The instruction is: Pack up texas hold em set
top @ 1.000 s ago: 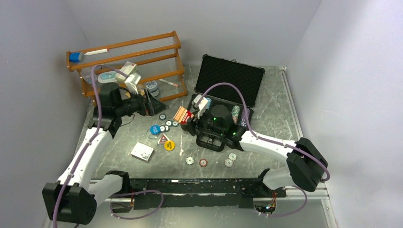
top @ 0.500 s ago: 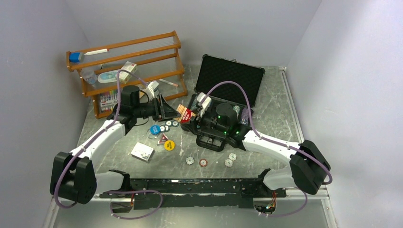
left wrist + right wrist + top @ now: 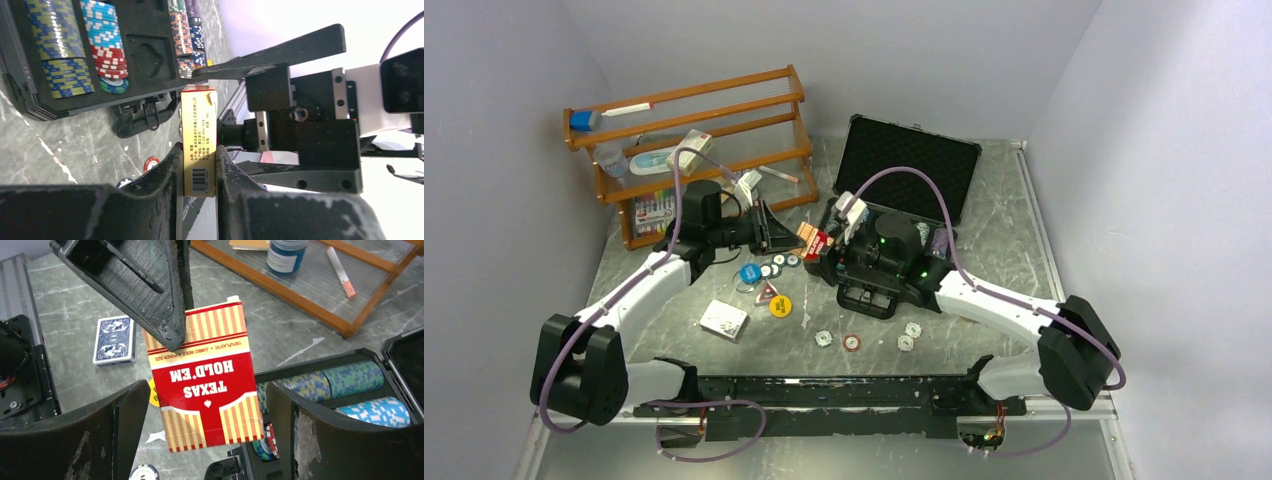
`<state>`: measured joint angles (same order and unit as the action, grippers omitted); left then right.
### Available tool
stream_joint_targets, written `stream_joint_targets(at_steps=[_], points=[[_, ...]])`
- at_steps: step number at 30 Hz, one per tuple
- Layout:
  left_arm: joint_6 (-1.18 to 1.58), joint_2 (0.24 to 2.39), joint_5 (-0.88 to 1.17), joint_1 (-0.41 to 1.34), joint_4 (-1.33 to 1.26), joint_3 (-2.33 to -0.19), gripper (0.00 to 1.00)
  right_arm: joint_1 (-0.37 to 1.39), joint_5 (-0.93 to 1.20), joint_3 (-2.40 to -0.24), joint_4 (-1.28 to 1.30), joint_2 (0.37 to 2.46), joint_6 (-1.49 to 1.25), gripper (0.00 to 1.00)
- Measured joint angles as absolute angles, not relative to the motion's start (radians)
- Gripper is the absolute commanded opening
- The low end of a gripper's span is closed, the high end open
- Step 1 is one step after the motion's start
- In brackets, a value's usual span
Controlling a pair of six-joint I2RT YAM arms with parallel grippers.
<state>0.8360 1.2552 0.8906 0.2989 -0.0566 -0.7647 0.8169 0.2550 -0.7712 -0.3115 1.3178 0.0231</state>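
The left arm has swung in from the wooden rack (image 3: 694,110), and the left gripper (image 3: 196,155) has clamped onto the broad faces of the red card deck (image 3: 205,375). The deck is in the air at the left edge of the open case (image 3: 909,165). The right gripper (image 3: 206,390) has let go, and its fingers stand apart on either side of the deck without touching it. This looks like a handover, probably to turn the deck for its foam slot beside the chips (image 3: 55,50).

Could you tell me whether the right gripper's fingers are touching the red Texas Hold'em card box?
No, the right wrist view shows gaps between the Texas Hold'em card box and both fingers of the right gripper.
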Motion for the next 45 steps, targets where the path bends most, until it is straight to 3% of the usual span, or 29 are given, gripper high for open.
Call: stream_joint_targets(at_steps=[5,10,18,24,37,45], points=[[0.778,1.269,0.834,0.3,-0.033,-0.801,0.07,0.816,0.195,-0.779,-0.226,1.218,-0.027,0.96],[0.774,1.331,0.775,0.301,-0.096,-0.845,0.07,0.797,0.07,-0.783,-0.2,1.082,-0.143,0.93],[0.75,1.499,0.626,0.379,-0.083,-0.986,0.07,0.612,-0.131,-0.878,0.002,1.145,-0.456,0.89],[0.767,1.636,0.569,0.478,-0.091,-1.127,0.07,0.419,-0.127,-0.879,0.097,1.153,-0.629,0.86],[0.767,2.034,0.494,0.539,0.028,-1.576,0.07,0.237,-0.056,-0.8,0.162,1.141,-0.745,0.83],[0.768,2.103,0.527,0.561,0.046,-1.603,0.07,0.205,-0.038,-0.8,0.168,1.14,-0.751,0.83]])
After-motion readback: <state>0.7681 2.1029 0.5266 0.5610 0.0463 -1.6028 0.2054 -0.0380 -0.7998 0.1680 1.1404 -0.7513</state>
